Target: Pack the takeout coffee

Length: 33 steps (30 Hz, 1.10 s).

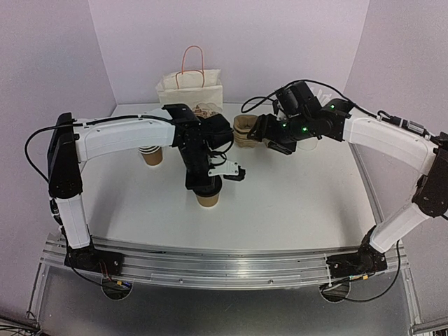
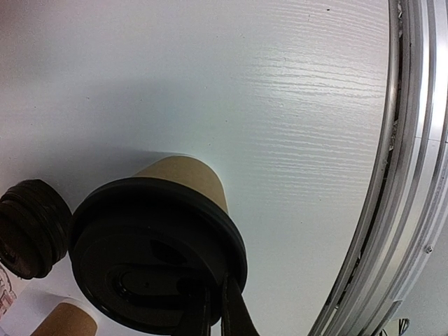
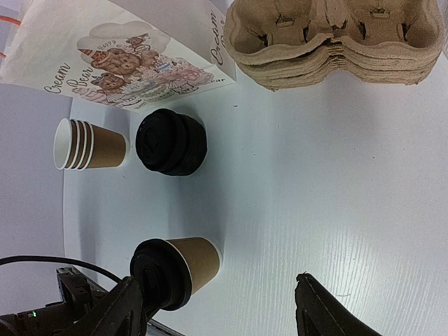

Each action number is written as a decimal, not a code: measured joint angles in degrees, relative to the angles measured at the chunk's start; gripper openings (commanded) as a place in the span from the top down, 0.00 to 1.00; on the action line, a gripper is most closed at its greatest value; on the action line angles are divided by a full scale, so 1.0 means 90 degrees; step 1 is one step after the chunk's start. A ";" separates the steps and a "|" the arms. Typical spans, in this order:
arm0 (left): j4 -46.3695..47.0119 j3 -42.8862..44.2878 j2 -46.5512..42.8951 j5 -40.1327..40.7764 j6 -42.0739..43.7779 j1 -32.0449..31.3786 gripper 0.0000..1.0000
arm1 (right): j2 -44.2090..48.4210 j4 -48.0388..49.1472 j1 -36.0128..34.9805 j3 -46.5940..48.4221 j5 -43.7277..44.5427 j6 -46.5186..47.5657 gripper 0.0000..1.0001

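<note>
Takeout coffee (image 1: pixel 208 199) stands upright near the middle of the white tabletop (image 1: pixel 301 203), its black lid on. The left gripper (image 2: pixel 217 313) is closed, its tips down on the lid's top, so the arm hides most of the cup from above. Behind it sit a stack of black lids (image 3: pixel 170 142), nested lidless cups (image 3: pixel 91 145), a printed paper bag (image 1: pixel 190 87) and pulp cup carriers (image 3: pixel 336 42). The right gripper (image 1: pixel 278 145) hangs open by the carriers.
</note>
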<state>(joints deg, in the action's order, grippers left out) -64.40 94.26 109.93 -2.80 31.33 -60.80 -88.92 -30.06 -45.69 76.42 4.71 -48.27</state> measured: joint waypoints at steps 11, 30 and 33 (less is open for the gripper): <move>-0.0018 0.0033 0.0000 -0.0032 0.0018 0.0000 0.62 | -0.0065 0.0000 0.0000 0.0003 -0.0050 0.0004 0.27; -0.0092 0.0331 -0.0893 -0.0405 -0.0352 0.0895 0.39 | -0.0958 0.0015 -0.0224 0.0634 -0.0921 0.0136 0.51; 0.0263 -0.0391 -0.1681 -0.0399 -0.0430 0.1604 0.39 | -0.1253 0.0019 -0.0311 0.0835 -0.1200 0.0118 0.55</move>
<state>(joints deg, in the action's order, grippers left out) -62.03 90.74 94.80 -6.39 27.46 -46.36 -100.20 -29.89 -48.49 83.94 -6.09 -47.21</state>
